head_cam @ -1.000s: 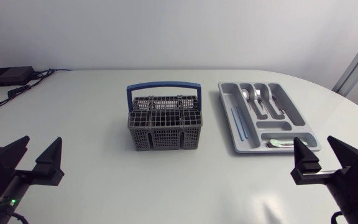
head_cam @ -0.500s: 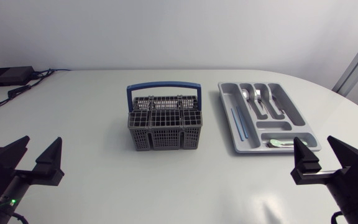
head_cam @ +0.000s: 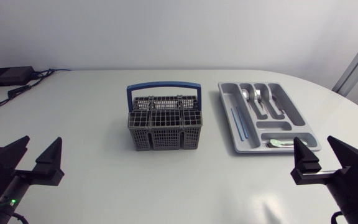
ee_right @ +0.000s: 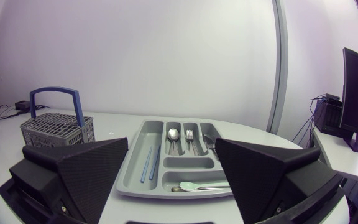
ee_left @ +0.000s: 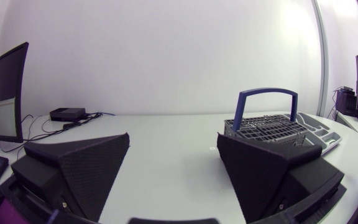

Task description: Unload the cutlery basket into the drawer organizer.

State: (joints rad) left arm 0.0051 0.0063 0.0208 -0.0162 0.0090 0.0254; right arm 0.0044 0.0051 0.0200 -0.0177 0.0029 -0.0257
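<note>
Both pincers gape wide, empty.
The grey blue-handled plastic cutlery basket stands centre frame, well apart from left gripper lower left and right gripper lower right.

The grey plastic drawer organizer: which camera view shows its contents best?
The right wrist view. The grey plastic drawer organizer lies ahead of the right gripper, its compartments open to sight. The head view shows it whole, from farther off; the left wrist view shows only a corner behind the grey cutlery basket.
</note>
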